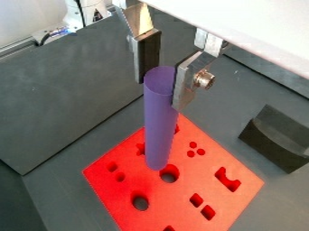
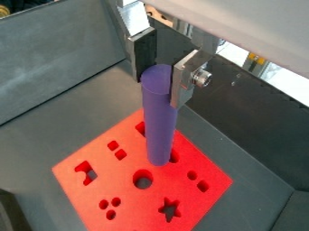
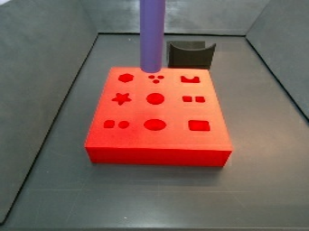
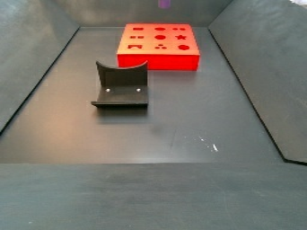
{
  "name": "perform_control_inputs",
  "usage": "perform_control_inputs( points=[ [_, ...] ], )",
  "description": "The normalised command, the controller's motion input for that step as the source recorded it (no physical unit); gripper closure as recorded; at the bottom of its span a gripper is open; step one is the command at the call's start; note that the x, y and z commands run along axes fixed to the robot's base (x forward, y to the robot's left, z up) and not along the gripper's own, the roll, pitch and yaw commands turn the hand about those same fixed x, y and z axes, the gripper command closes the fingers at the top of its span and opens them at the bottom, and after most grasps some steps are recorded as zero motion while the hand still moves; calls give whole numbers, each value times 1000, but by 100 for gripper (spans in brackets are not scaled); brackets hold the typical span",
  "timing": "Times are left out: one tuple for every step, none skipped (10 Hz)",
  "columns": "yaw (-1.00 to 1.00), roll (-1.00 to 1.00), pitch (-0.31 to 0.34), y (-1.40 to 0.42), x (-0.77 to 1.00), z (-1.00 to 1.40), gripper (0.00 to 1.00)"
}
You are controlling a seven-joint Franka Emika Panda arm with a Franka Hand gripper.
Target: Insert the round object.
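The round object, a long slim purple cylinder (image 1: 158,122), hangs upright between the fingers of my gripper (image 1: 165,72), which is shut on its upper end; both wrist views show this (image 2: 161,113). Its lower end is over the red block (image 1: 200,185), close to a round hole (image 1: 171,171). In a side view the purple cylinder (image 3: 152,36) stands over the rear middle part of the red block (image 3: 157,135); the gripper is out of frame there. I cannot tell whether its tip touches the block.
The red block (image 4: 160,47) has several cut-outs of different shapes. A black curved holder (image 3: 191,54) stands just behind the block, also seen in a side view (image 4: 120,87) and a wrist view (image 1: 280,135). Grey walls enclose the dark floor.
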Motion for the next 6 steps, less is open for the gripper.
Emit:
perform_control_inputs(
  points=[
    [174, 136, -267, 226, 0, -566, 100],
    [223, 170, -283, 180, -40, -511, 100],
    [191, 156, -293, 109, -17, -514, 100],
    [91, 117, -303, 0, -66, -514, 100],
    [69, 111, -267, 0, -86, -437, 100],
    [26, 53, -191, 0, -60, -320, 100]
  ],
)
